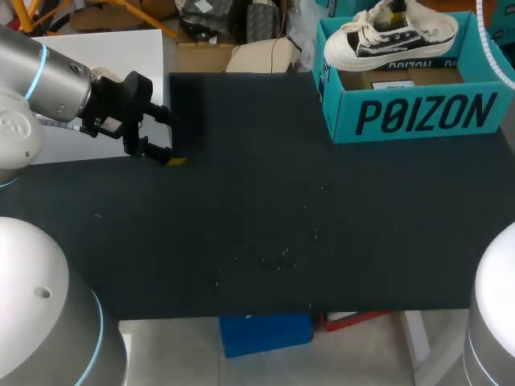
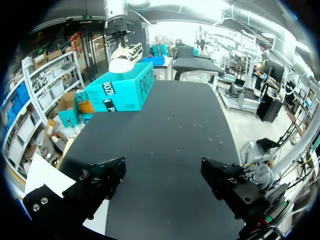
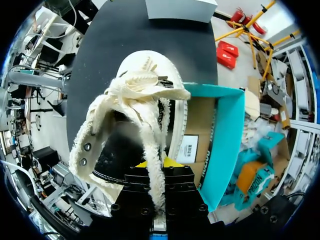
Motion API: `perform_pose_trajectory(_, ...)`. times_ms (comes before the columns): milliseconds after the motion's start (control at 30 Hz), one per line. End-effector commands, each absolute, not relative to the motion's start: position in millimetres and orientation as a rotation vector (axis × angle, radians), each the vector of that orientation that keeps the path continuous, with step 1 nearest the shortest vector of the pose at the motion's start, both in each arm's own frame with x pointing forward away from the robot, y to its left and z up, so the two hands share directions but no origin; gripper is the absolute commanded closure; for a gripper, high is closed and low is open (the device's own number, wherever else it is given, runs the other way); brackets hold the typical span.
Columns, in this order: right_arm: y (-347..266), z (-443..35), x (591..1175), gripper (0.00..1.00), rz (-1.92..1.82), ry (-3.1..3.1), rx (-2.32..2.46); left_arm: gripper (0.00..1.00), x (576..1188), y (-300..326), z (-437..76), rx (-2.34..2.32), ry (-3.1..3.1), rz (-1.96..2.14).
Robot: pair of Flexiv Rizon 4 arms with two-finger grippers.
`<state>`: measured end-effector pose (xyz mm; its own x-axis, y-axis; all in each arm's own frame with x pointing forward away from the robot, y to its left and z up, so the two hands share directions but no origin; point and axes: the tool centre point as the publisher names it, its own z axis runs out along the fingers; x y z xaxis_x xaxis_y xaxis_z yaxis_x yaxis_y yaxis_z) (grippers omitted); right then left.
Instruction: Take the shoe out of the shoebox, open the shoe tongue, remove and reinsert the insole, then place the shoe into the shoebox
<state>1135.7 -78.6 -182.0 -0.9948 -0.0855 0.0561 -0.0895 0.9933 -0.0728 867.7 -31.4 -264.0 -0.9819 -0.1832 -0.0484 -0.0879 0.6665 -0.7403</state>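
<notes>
My right claw point(image 3: 159, 164) grips the shoe point(image 3: 132, 120), just ahead of it, above the shoebox point(image 3: 226, 135). My left claw point(image 2: 162, 177) gapes wide over the table point(image 2: 170, 120), holding nothing.

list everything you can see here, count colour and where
shoe: 1, white and black, held above the shoebox
shoebox: 1, teal, open, far right of the table
white box: 1, white, far left corner of the table
table: 1, black top
left gripper: 1, black with yellow tips, open, beside the white box
right gripper: 1, black with yellow tips, shut on the shoe over the shoebox
</notes>
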Motion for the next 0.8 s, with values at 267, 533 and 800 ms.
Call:
perform_pose_trajectory(267, -107, -225, 1158, 1.00, 0.024, -2.945, 0.113, 0.00, 867, -32, -264, -0.228, 2.758, -1.210)
perform_pose_trajectory(533, -113, -259, 1158, 1.00, -0.012, -2.939, 0.072, 0.00, 867, -32, -264, -0.228, 2.758, -1.210)
perform_pose_trajectory(800, -119, -285, 1162, 1.00, -0.041, -2.931, 0.056, 0.00, 867, -32, -264, -0.228, 2.758, -1.210)
